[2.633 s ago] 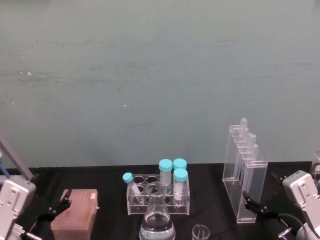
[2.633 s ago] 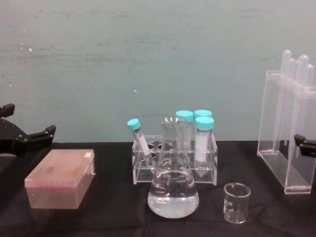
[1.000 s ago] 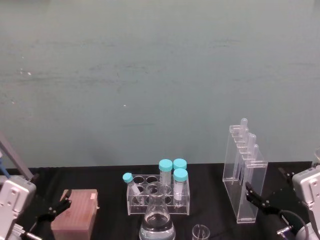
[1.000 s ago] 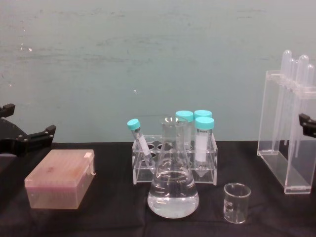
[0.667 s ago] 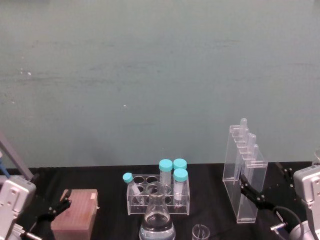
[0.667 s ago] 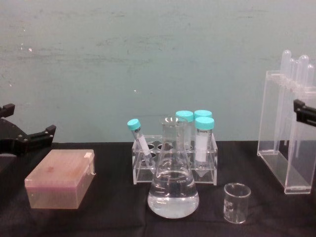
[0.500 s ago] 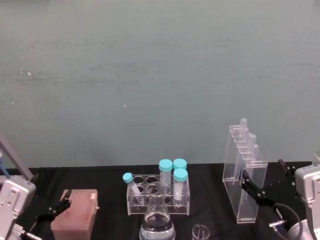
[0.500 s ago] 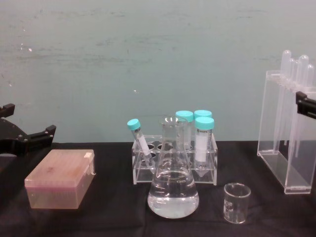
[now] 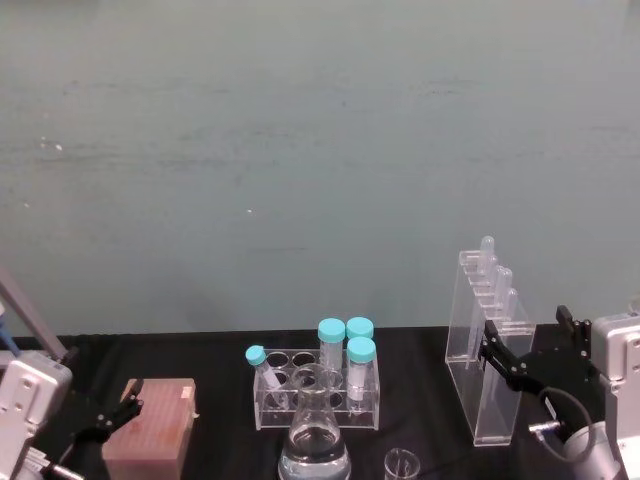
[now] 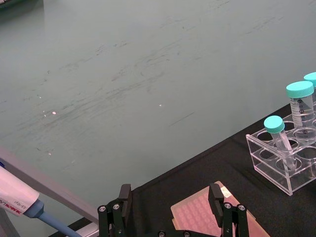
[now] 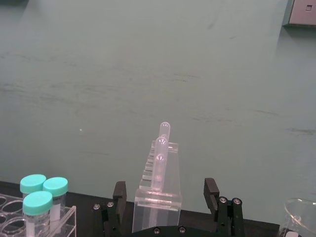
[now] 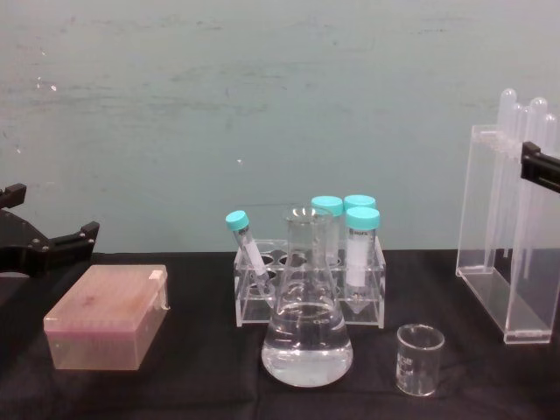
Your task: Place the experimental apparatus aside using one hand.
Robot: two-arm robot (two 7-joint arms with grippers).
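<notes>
The clear pipette rack (image 9: 488, 345) stands upright at the table's right, also seen in the chest view (image 12: 512, 262). My right gripper (image 9: 527, 338) hangs open just right of the rack's upper part. In the right wrist view the rack (image 11: 158, 192) lines up between the open gripper's (image 11: 165, 197) fingers, a little ahead of them. One black finger (image 12: 540, 166) crosses the rack's top at the chest view's edge. The conical flask (image 12: 307, 328) with clear liquid and the small beaker (image 12: 419, 359) stand at the front centre. My left gripper (image 9: 110, 415) is parked open at the far left.
A clear tube rack (image 12: 308, 280) with teal-capped tubes stands behind the flask. A pink tip box (image 12: 109, 317) lies at the front left, below the left gripper (image 10: 170, 200). Another glass rim (image 11: 298, 217) shows at the far right. A green wall closes the back.
My right gripper has risen from near the rack's base to its upper part and turned toward it. The left gripper and all glassware have stayed put.
</notes>
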